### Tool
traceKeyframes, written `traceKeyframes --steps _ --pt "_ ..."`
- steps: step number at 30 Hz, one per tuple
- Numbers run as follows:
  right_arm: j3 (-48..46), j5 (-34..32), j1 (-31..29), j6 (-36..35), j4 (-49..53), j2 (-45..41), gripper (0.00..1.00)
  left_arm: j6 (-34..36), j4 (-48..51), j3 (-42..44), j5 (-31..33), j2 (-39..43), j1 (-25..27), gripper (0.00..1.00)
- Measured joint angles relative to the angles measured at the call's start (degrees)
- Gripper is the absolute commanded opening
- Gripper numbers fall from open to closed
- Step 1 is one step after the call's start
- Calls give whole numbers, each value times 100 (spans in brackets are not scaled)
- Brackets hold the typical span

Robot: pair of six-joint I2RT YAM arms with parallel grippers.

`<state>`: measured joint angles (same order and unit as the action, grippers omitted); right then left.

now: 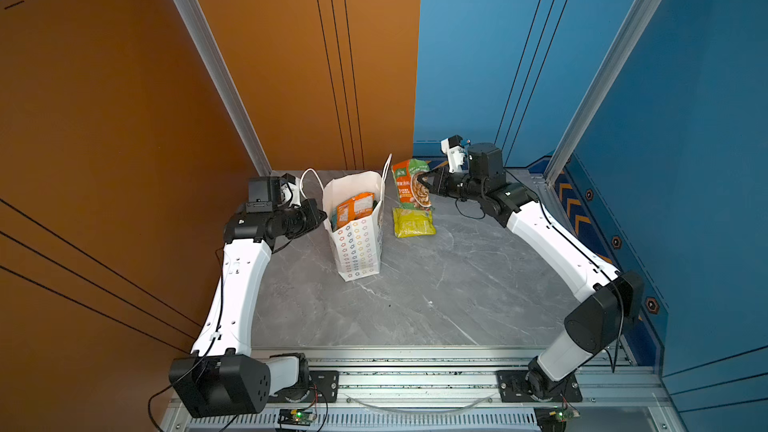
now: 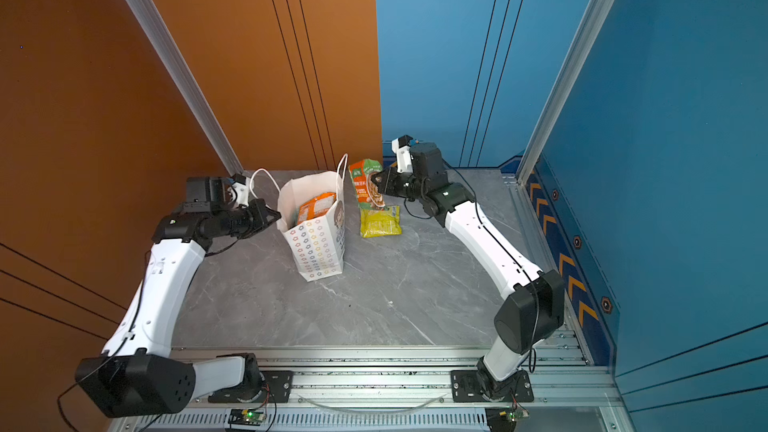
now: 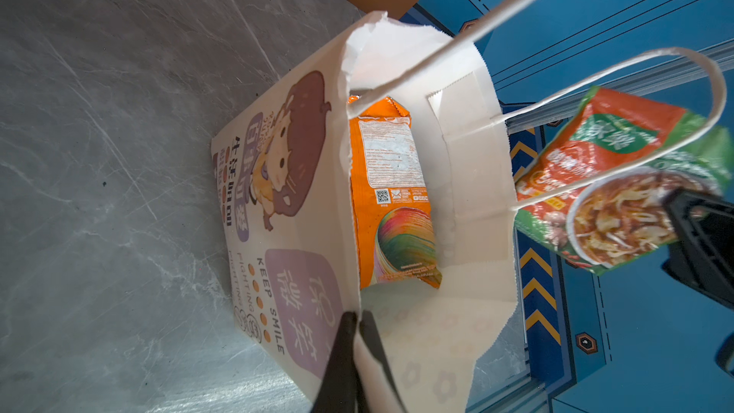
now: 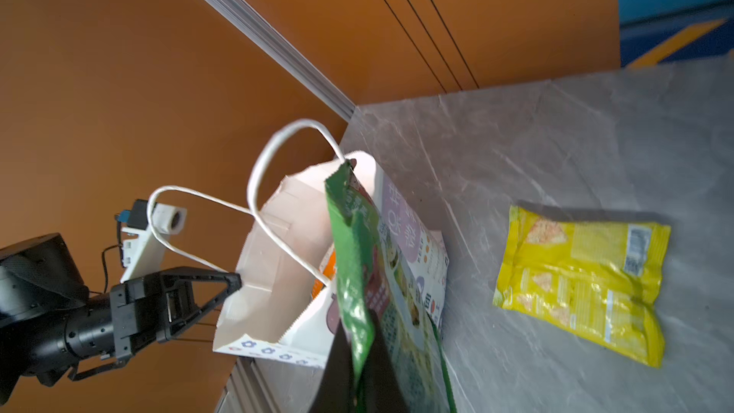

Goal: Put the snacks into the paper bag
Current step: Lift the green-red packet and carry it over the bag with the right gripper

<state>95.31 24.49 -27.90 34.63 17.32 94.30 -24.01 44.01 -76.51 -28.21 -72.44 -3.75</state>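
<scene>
The green-and-orange packet (image 1: 409, 184) hung roughly upright, clamped in my right gripper (image 1: 422, 181), just beside the right rim of the paper bag (image 1: 357, 251), whose open mouth lay to its left. The bag stood near the far edge of the table (image 1: 415, 305); my left gripper (image 1: 324, 216) pinched its left rim.

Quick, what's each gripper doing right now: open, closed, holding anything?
The left gripper is closed, pinching the rim of the paper bag.
The right gripper is closed, holding the green-and-orange snack packet in the air beside the bag.
</scene>
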Motion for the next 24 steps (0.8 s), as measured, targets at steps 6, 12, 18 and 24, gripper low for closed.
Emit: traceKeyframes --steps 6,12,18,24 --pt "732 -592 -262 -289 243 -46 0 0 -2 0 -2 0 0 1" --pt "1325 -1012 -603 -570 369 -46 0 0 0 0 0 0 0 1" --pt "1624 -1314 -1043 -859 431 -46 0 0 0 0 -2 0 0 1" --pt "2345 -1414 -1357 -1021 531 190 0 0 -2 0 -15 0 0 1"
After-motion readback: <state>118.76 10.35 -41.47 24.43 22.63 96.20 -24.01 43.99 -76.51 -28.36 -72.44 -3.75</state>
